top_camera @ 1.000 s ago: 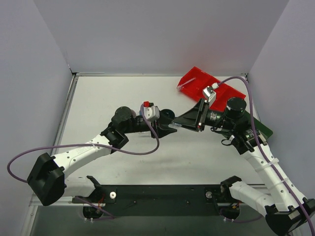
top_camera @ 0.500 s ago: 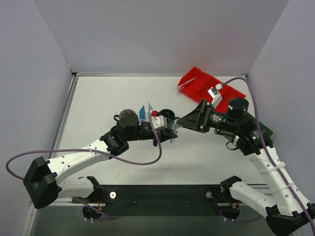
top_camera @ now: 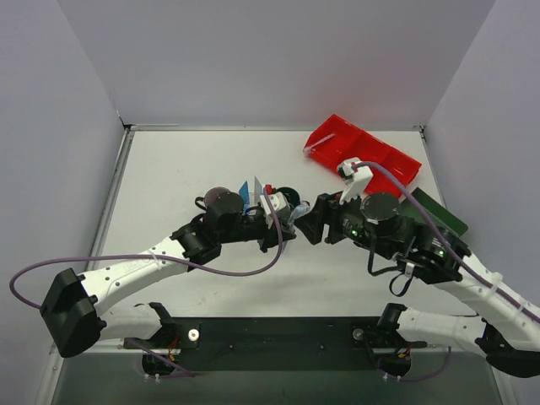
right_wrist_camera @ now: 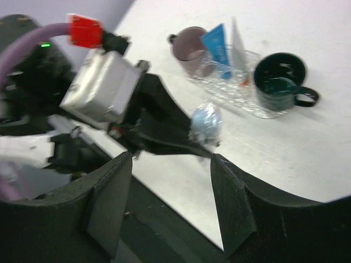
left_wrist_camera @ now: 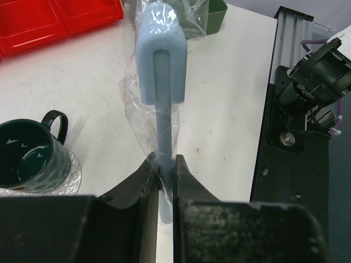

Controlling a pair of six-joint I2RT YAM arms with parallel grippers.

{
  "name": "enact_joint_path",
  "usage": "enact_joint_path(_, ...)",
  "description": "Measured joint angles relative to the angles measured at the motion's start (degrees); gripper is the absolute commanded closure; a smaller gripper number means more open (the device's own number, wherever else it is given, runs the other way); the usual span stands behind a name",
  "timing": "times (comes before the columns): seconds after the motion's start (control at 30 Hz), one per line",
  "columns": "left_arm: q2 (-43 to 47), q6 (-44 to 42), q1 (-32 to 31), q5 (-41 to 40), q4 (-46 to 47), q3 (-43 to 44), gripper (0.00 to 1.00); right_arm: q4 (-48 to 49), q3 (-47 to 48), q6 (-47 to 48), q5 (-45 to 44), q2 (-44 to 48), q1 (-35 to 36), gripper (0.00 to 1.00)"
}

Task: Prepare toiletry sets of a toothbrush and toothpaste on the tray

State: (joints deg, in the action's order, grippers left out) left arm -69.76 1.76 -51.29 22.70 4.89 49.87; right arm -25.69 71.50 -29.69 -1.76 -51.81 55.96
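My left gripper (top_camera: 289, 225) is shut on a pale blue toothbrush (left_wrist_camera: 160, 60) in clear wrapping, gripping its handle and holding it above the table, its head pointing toward my right gripper. My right gripper (top_camera: 310, 221) is open, its jaws spread just in front of the wrapped brush head (right_wrist_camera: 205, 123) without touching it. The clear glittery tray (right_wrist_camera: 258, 107) lies behind; a blue tube (top_camera: 245, 192) and a white tube (top_camera: 256, 187) stand on it, between the mauve cup (top_camera: 221, 201) and the dark green mug (top_camera: 287, 196).
A red compartmented bin (top_camera: 363, 156) sits at the back right. A dark green rectangular tray (top_camera: 440, 218) lies at the right edge, partly under my right arm. The black base rail (top_camera: 278, 333) runs along the near edge.
My right gripper has turned to face the left gripper. My left arm has come down a little with the toothbrush.
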Motion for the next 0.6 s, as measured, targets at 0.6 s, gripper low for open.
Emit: enact_joint_path(0.6, 0.0, 1.1, 0.0, 0.0, -0.4, 0.0, 1.00, -0.3, 0.3, 6.5, -16.4, -8.7, 2.5, 0.64)
